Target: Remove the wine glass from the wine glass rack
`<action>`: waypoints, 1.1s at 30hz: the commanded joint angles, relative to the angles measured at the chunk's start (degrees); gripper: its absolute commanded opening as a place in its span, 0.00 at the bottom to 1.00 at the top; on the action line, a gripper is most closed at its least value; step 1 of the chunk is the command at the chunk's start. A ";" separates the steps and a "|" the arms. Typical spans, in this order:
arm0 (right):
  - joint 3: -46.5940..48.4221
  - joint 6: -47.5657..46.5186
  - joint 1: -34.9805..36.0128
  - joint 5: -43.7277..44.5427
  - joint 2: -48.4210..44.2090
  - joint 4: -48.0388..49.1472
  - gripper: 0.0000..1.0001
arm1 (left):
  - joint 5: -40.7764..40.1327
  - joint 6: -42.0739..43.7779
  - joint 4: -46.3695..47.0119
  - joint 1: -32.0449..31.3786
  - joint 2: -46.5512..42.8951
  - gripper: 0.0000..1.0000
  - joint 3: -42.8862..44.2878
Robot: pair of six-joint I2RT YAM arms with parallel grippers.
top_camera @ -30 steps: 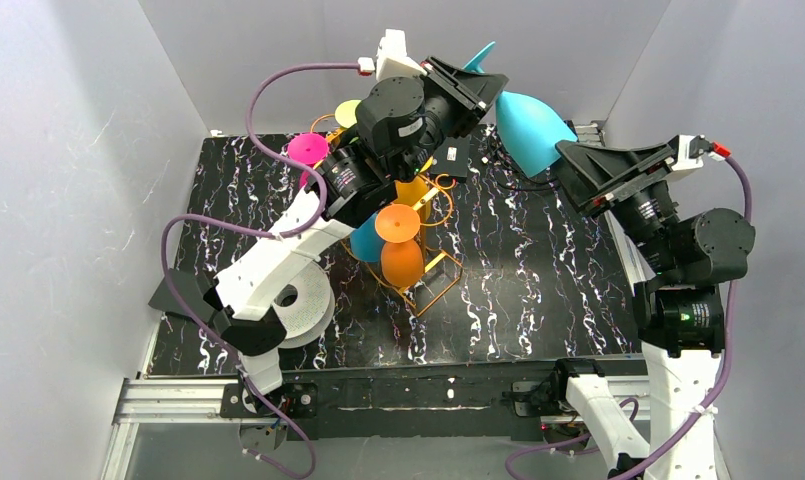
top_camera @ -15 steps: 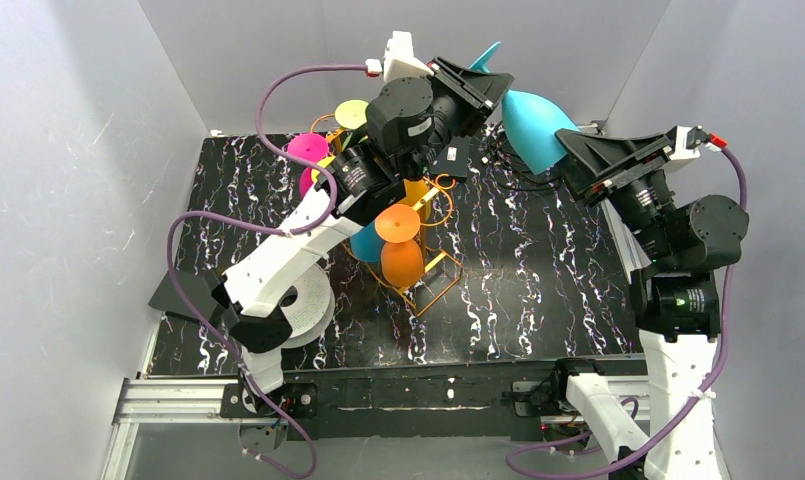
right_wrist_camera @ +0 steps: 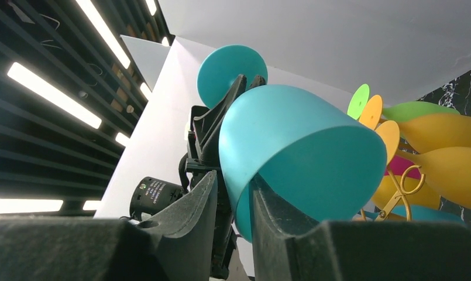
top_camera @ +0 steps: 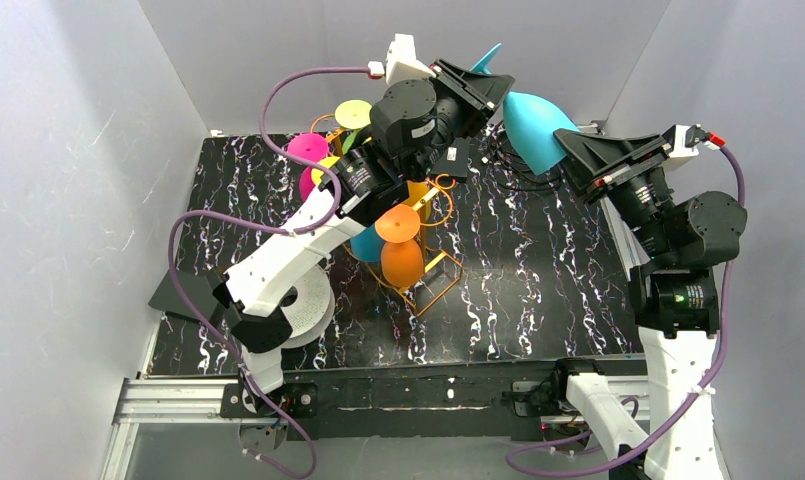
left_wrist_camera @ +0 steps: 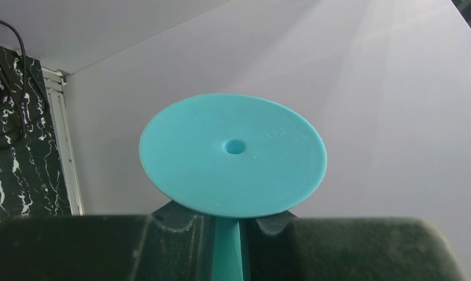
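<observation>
A teal wine glass (top_camera: 533,125) hangs on its side high over the table's back edge, away from the orange-gold wire wine glass rack (top_camera: 433,285). My left gripper (top_camera: 483,85) is shut on its stem just below the round foot (left_wrist_camera: 233,155). My right gripper (top_camera: 568,145) straddles the bowl's rim (right_wrist_camera: 297,146). One finger lies inside against the wall. The other finger (right_wrist_camera: 192,205) stands outside, and a narrow gap still shows there.
Orange (top_camera: 401,250), pink (top_camera: 308,150), yellow (top_camera: 353,112) and blue (top_camera: 366,243) glasses hang on the rack under my left arm. A white spool (top_camera: 308,300) lies at the near left. The grey back and side walls stand close to both grippers.
My right gripper's jaws have narrowed around the teal bowl's rim. The left arm with the glass shifted slightly right, then held still.
</observation>
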 commanded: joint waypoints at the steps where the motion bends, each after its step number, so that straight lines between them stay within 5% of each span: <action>1: 1.37 0.38 0.13 0.76 -0.54 3.65 0.29 | -2.75 0.40 6.49 0.10 -3.01 0.00 -0.98; 7: 1.45 0.61 0.16 0.89 -0.14 3.67 0.01 | -3.28 -0.52 5.17 0.14 -3.23 0.00 -1.44; 10: 1.48 1.07 0.13 1.02 0.17 3.68 0.01 | -4.50 -0.94 4.91 0.10 -4.18 0.05 -2.53; 17: 1.62 0.53 0.18 1.53 0.73 3.68 0.01 | -5.14 -1.36 6.47 0.28 -8.54 0.74 -9.78; 20: 2.74 -0.14 0.11 2.46 1.30 3.52 0.01 | -1.94 -3.87 4.22 2.31 -10.43 0.97 -11.66; 33: 19.01 -15.80 0.16 1.09 9.66 -14.34 0.01 | 3.80 4.02 -9.82 12.80 -29.11 0.98 -24.90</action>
